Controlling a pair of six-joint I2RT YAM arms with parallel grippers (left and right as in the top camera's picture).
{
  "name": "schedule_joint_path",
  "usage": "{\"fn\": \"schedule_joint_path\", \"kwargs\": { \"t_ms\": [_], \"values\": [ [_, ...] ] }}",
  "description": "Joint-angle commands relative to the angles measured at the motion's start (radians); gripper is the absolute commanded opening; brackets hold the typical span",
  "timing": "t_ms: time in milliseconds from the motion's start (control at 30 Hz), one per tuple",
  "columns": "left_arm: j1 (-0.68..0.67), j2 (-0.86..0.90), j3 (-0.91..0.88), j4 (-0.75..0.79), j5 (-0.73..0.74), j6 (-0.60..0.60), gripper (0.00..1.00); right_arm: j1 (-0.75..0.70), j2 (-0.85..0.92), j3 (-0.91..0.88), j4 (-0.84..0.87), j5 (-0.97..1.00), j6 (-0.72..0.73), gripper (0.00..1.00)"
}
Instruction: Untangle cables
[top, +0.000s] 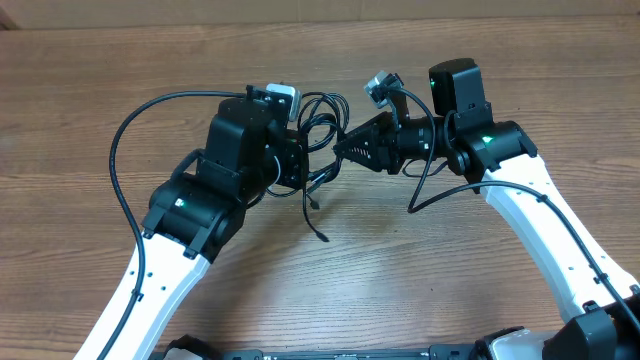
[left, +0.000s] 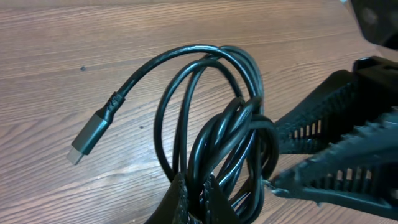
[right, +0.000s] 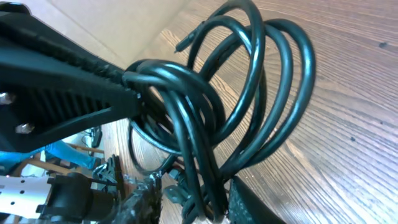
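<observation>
Tugging the cables (left: 245, 134) now could knot them tighter, bc left gripper (left: 196, 186) pinches them & right gripper (right: 193, 202) sits narrow round them too, grip unsure.

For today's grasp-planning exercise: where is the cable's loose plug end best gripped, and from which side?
Probably the ribbed neck just behind the grey plug, approached from the left of the left wrist view. That end juts out alone, apart from the loops pinched by the left gripper, so fingers should meet one strand.
</observation>
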Motion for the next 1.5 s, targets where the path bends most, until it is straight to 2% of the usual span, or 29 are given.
{"fn": "schedule_joint_path", "kwargs": {
  "t_ms": [0, 67, 233, 400, 900, 1100, 1467],
  "values": [
    [-0.018, 0.000, 0.014, 0.017, 0.057, -0.013, 0.04, 0.007, -0.018, -0.003, 0.008, -0.011, -0.002, 0.30],
    [-0.018, 0.000, 0.014, 0.017, 0.057, -0.013, 0.04, 0.007, -0.018, -0.003, 0.008, -0.008, -0.002, 0.25],
    [-0.018, 0.000, 0.014, 0.015, 0.057, -0.013, 0.04, 0.006, -0.018, -0.003, 0.008, 0.023, 0.003, 0.04],
    [-0.018, 0.000, 0.014, 0.011, 0.052, -0.012, 0.04, 0.006, -0.018, -0.003, 0.004, 0.085, 0.043, 0.04],
    [-0.018, 0.000, 0.014, -0.019, 0.042, -0.010, 0.04, 0.006, -0.018, -0.003, -0.050, 0.764, 0.238, 0.04],
    [-0.018, 0.000, 0.014, -0.021, 0.042, -0.010, 0.04, 0.006, -0.018, -0.003, -0.064, 0.949, 0.290, 0.04],
    [-0.018, 0.000, 0.014, -0.042, 0.041, -0.009, 0.04, 0.005, -0.018, -0.003, -0.069, 0.971, 0.290, 0.04]
  ]
}}
